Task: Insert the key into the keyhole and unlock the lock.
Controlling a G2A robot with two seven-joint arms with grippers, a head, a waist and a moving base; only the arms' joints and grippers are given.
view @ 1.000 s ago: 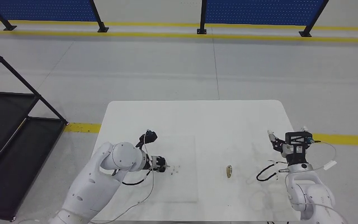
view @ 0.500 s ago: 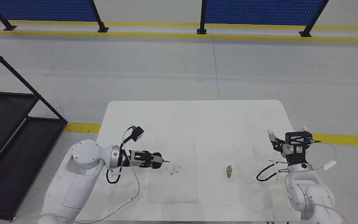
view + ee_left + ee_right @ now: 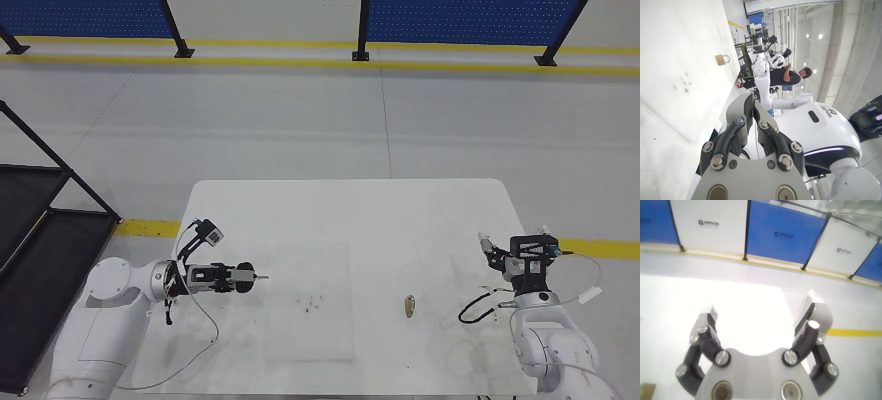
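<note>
The brass padlock lies on the white table, right of centre; in the left wrist view the padlock has its shackle pushed in. My left gripper hovers over the table's left part, pointing toward the lock and well short of it. Its fingers are pressed together, and a thin metal tip, which I take for the key, pokes out past them. My right gripper sits at the table's right edge, open, with nothing between its fingers.
A clear mat covers the middle of the table, with several small dark specks on it. A black cable loops beside the right arm. A black rack stands on the floor to the left.
My left gripper, shut throughout, has pulled back leftward from beside the specks on the mat to the table's left part. The right arm and the padlock have not moved.
</note>
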